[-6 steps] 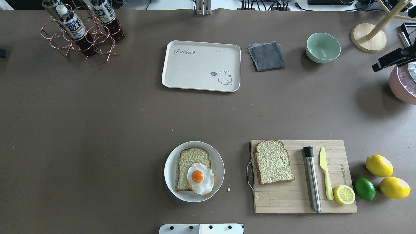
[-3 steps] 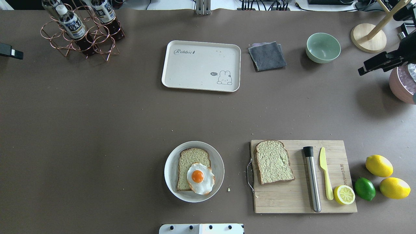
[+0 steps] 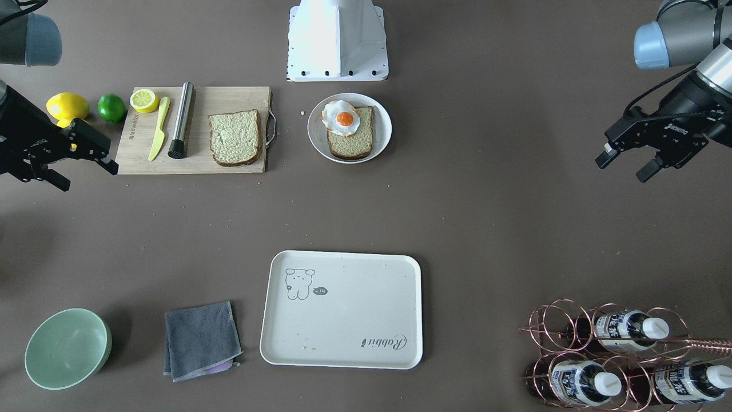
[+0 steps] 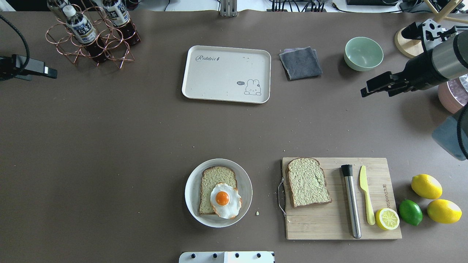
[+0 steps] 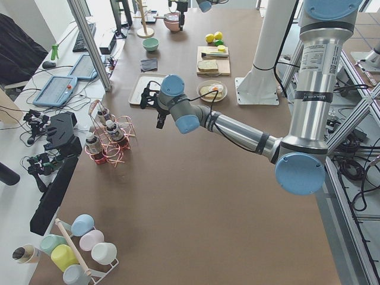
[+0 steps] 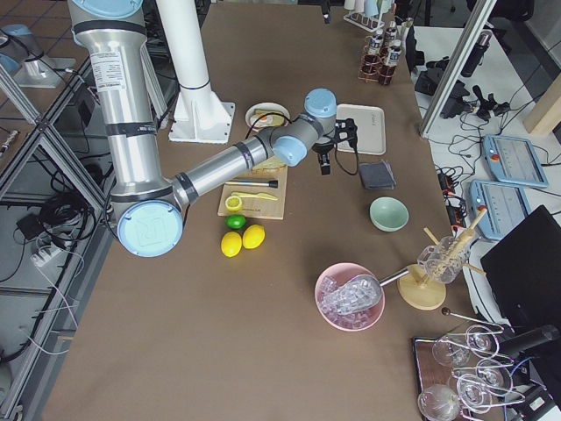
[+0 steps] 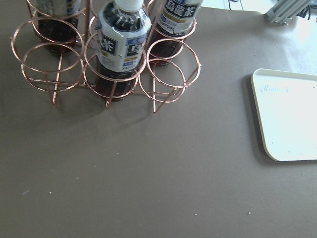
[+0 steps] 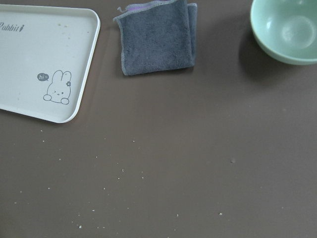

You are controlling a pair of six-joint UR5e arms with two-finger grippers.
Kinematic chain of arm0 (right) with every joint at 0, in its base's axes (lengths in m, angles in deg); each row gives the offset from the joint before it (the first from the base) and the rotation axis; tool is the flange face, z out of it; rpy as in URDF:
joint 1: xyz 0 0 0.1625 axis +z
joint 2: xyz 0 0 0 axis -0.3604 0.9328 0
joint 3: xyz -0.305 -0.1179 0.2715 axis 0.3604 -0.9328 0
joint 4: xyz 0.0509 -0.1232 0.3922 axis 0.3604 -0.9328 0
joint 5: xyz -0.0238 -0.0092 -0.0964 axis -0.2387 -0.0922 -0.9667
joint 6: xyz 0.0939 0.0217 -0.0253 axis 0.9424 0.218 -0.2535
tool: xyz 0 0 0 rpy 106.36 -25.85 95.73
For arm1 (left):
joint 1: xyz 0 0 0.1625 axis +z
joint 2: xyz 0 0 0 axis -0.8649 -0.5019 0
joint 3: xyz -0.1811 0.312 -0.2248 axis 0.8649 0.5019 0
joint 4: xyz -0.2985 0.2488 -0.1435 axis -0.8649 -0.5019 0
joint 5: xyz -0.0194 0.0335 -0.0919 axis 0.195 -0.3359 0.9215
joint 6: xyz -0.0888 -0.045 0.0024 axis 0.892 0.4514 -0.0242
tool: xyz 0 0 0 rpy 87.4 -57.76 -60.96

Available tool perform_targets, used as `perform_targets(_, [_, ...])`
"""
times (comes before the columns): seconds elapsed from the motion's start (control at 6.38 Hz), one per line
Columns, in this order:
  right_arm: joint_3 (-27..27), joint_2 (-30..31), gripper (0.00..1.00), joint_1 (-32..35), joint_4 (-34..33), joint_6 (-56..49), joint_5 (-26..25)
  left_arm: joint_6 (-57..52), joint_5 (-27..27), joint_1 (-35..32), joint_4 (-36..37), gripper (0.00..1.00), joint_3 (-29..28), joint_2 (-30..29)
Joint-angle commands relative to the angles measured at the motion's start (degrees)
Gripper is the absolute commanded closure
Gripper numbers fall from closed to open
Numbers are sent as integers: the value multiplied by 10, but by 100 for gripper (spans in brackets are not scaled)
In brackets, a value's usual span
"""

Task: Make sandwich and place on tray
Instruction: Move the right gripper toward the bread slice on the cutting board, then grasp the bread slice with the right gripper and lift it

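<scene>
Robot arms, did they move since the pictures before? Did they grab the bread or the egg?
Both arms reached in over the table. The left gripper slid in from its side, and the right gripper came in farther, toward the middle. Both are open and hold nothing. The bread slice on the cutting board, the egg on the other slice on the plate, and the tray stayed put.

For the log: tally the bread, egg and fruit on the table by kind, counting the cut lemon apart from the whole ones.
Bread slices: 2
Fried egg: 1
Whole lemons: 2
Lemon half: 1
Lime: 1
Total: 7
</scene>
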Motion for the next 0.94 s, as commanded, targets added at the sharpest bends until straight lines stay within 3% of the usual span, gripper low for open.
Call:
perform_targets(0.0, [34,3,0,-85,23,113,-45,36,-50,49,1,2,16,3])
perform_targets(0.16, [45,5,0,-124,44,154,-48,37,-61,62,1,2,26,11])
perform_targets(0.31, [46,5,0,-183,62,215,-93,37,-62,62,2,2,27,12])
perform_targets(0.63, [53,38,0,-258,73,232,-145,37,-62,58,2,2,25,13])
perform_targets(0.78, [47,65,0,-289,113,232,-185,37,-62,58,2,2,26,12])
